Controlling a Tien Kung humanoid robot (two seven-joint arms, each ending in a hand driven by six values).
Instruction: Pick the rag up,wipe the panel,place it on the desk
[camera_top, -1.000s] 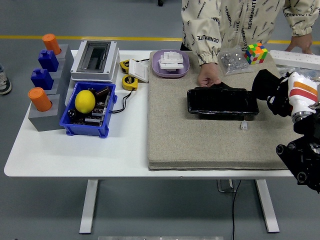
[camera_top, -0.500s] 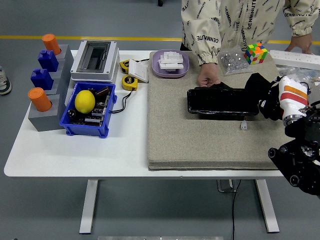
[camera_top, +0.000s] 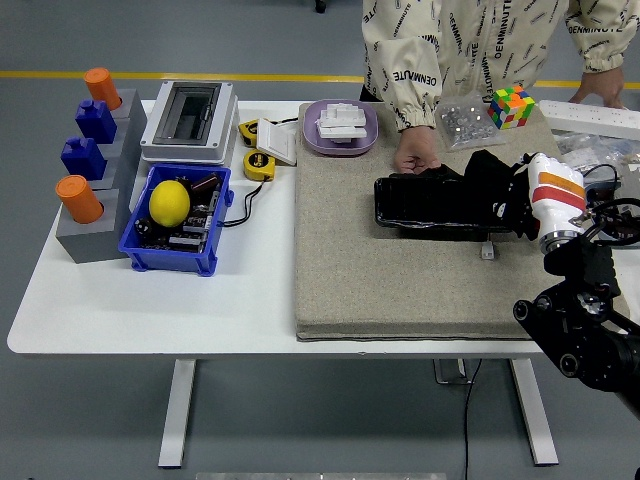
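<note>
The right hand (camera_top: 500, 195) rests over the right end of the black panel (camera_top: 440, 203), its fingers closed on a dark rag (camera_top: 487, 180) pressed against the panel's top face; the wiping step appears to be in progress. The panel lies flat on the grey felt mat (camera_top: 400, 280) covering the right portion of the white table (camera_top: 150, 300). A person's hand (camera_top: 415, 158) holds the panel's far left corner, apparently steadying it. The left arm is not in view. The principal risk is that the panel slides on the mat if the stroke runs leftward with too much downward pressure; the same stroke would bring the rag into contact with the person's hand at the far edge. A small white connector (camera_top: 488, 251) lies on the mat just beside the panel's near right edge and could be snagged or flicked away by the rag. The Rubik's cube (camera_top: 511, 106) and the clear bag of small parts (camera_top: 465, 122) sit beyond the panel, near the hand's path should it lift away rearward. The purple tray (camera_top: 341, 140), blue bin (camera_top: 175, 255) with a lemon (camera_top: 170, 202) and grey enclosure (camera_top: 190, 120) stand well apart to the left and obstruct nothing.
</note>
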